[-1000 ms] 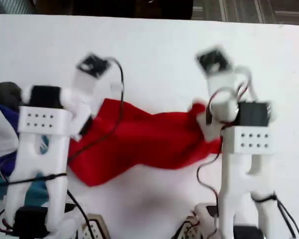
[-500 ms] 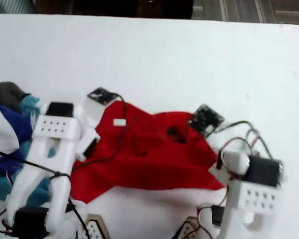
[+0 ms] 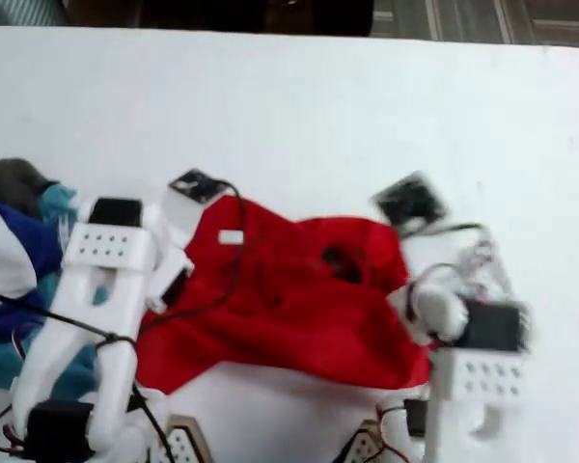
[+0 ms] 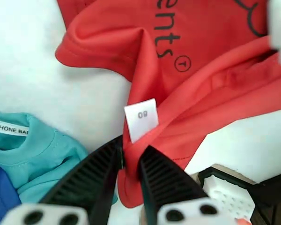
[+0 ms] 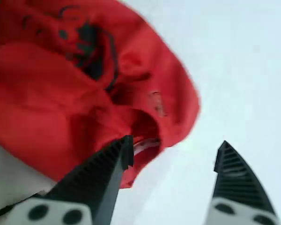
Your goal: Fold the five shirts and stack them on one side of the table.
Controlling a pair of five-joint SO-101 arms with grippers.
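Note:
A red shirt [image 3: 289, 299] with black print lies crumpled on the white table [image 3: 299, 106], between the two arms. In the left wrist view my left gripper [image 4: 129, 161] is shut on the hem of the red shirt [image 4: 187, 70], just below a small white tag [image 4: 141, 118]. From above, the left gripper [image 3: 179, 275] sits at the shirt's left edge. My right gripper [image 5: 175, 152] is open with nothing between its fingers, beside a bunched edge of the red shirt [image 5: 56, 98] and above bare table.
A heap of other shirts lies at the table's left edge: teal [image 3: 53, 207], blue [image 3: 24, 241], dark [image 3: 14, 178] and white [image 3: 0, 260]. A teal collar [image 4: 33, 150] lies close to the left gripper. Circuit boards [image 3: 179, 444] sit on the arms by the grippers. The far table is bare.
Both arms drew the red shirt back toward the near edge and it settled onto the table. The right gripper came off the shirt's right end and now stands open beside it.

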